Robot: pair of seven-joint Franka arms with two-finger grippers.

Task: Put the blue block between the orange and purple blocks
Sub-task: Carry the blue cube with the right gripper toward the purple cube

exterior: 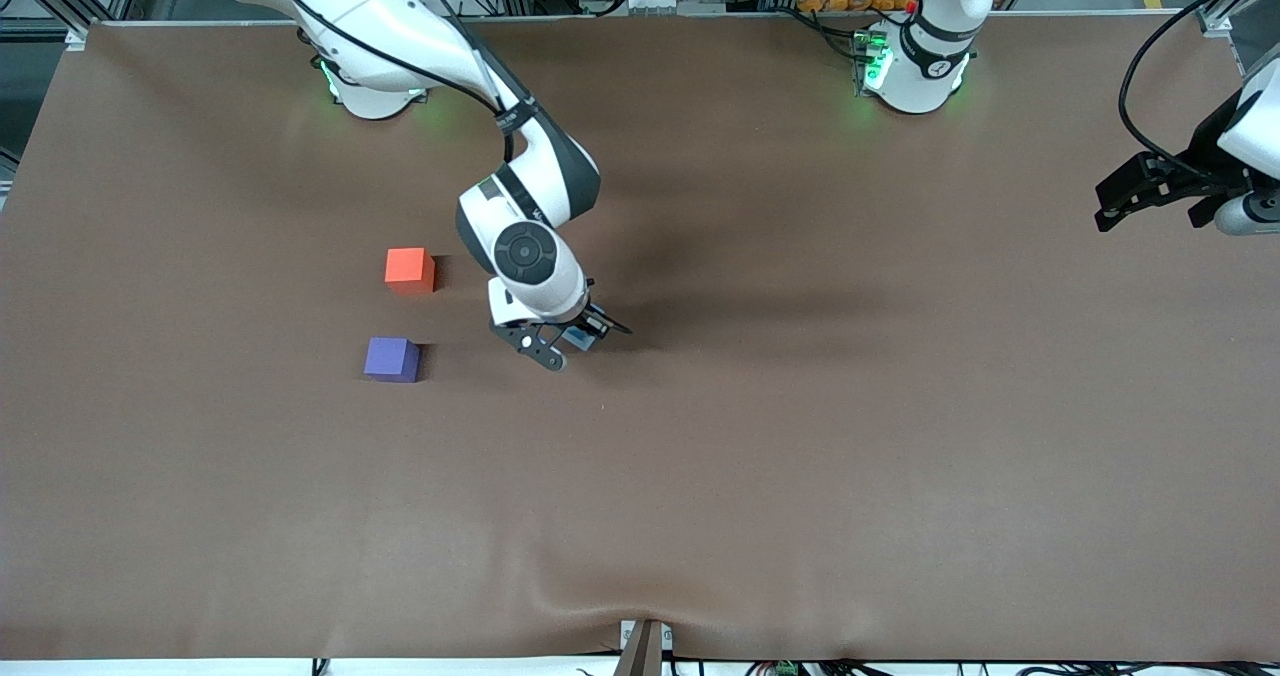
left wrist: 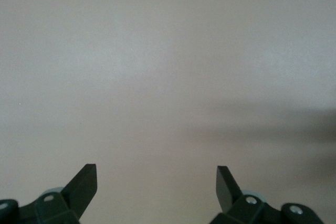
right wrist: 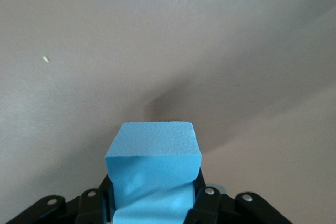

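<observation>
Right gripper (exterior: 562, 346) is closing on the blue block (right wrist: 153, 169) (grasp not done yet); carrying it between orange block (exterior: 409, 269) and purple block (exterior: 391, 359) remains. Left gripper (exterior: 1150, 192) waits wide.

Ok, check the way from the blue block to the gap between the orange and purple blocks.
Nothing visible blocks it. The right gripper is closing on the blue block; only bare table lies between it and the gap separating the orange block and purple block.

Even overhead light, soft arm shadow on the brown desk (exterior: 800, 456), both wrist views washed-out and hazy.
</observation>
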